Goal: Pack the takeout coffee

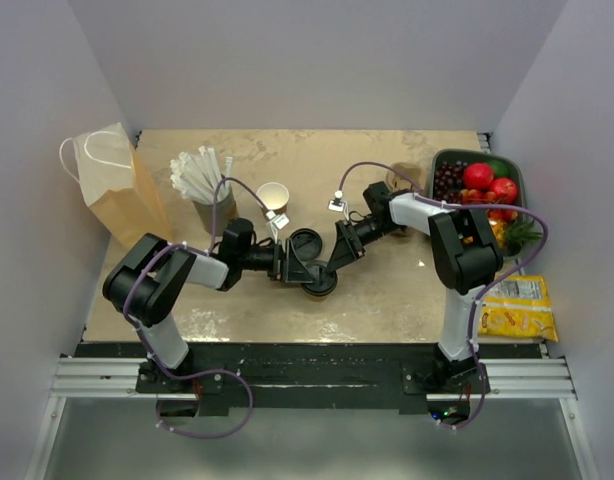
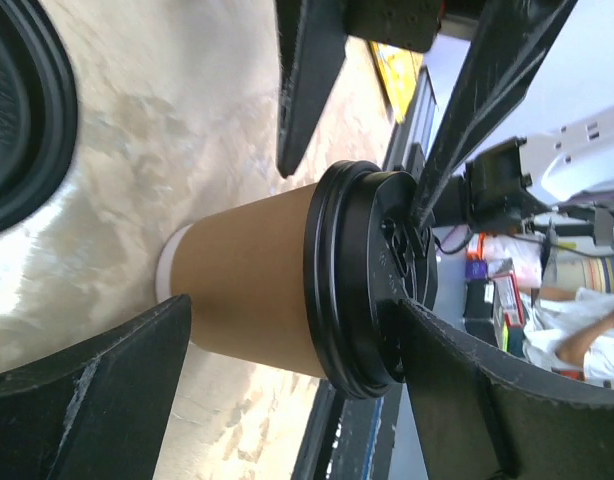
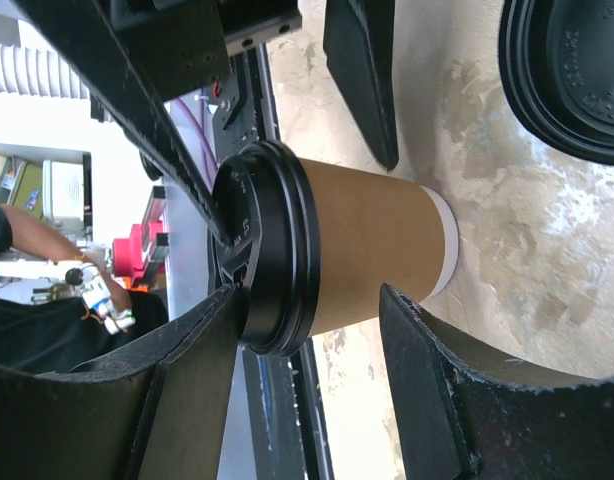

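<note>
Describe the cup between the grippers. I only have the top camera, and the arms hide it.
Observer: The takeout coffee stands upright on the table with its black lid on.
Operator: Give me the left gripper.
Observer: The left gripper is open, one finger low by the cup's base, the other up by the lid.
Operator: Now the right.
Observer: The right gripper is open too. The left wrist view shows one of its fingers reaching onto the lid's top.

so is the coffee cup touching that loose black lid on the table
Apart. The right wrist view shows bare table between the coffee cup and the loose lid.
</note>
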Controlling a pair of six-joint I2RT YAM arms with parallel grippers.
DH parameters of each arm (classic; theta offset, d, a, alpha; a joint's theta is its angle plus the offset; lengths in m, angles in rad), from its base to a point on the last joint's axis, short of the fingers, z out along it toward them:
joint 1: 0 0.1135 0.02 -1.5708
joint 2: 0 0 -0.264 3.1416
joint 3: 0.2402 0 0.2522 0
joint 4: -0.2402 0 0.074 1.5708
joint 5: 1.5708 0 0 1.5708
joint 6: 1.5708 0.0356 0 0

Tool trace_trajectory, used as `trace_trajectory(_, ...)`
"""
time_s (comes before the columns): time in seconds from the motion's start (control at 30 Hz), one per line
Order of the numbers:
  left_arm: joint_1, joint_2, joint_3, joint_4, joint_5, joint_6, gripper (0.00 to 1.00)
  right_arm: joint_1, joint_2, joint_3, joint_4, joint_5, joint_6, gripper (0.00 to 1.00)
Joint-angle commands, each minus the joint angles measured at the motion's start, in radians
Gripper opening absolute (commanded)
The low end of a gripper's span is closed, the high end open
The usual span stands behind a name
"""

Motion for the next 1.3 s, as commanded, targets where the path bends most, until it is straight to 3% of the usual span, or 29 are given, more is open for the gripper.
trace_trajectory(0.0, -0.01, -0.004, -0.029, -0.072, -0.022, 0.075, 0.86, 0.009, -0.017, 0.013, 0.062, 0.062, -0.014, 0.59)
trace_trajectory(0.23, -0.008, 0.113, -0.024, -0.063, -0.068, 0.097, 0.86, 0.009, 0.014, 0.004, 0.084, 0.097, -0.005, 0.57)
trace_trajectory(0.43, 0.015, 0.199, 0.037, -0.061, -0.025, 0.117, 0.83, 0.007, 0.035, 0.007, 0.116, 0.18, 0.057, 0.55)
trace_trajectory(0.7, 0.007, 0.063, 0.059, 0.023, 0.027, 0.083, 0.86, 0.009, -0.061, 0.052, 0.076, 0.04, 0.017, 0.64)
trace_trajectory(0.83, 0.004, 0.035, 0.115, 0.07, 0.067, -0.009, 0.91, 0.007, -0.049, 0.102, 0.076, 0.003, 0.058, 0.7)
trace_trajectory(0.87, 0.003, 0.03, 0.119, 0.058, 0.068, -0.015, 0.99, 0.009, -0.031, 0.114, 0.088, 0.006, 0.067, 0.71)
trace_trajectory(1.1, 0.009, -0.031, 0.034, -0.067, 0.056, 0.026, 1.0, 0.01, 0.057, 0.226, 0.081, 0.008, 0.092, 0.72)
trace_trajectory(1.27, 0.009, -0.048, -0.009, -0.104, 0.053, 0.065, 1.0, 0.021, 0.08, 0.227, -0.005, -0.001, -0.003, 0.72)
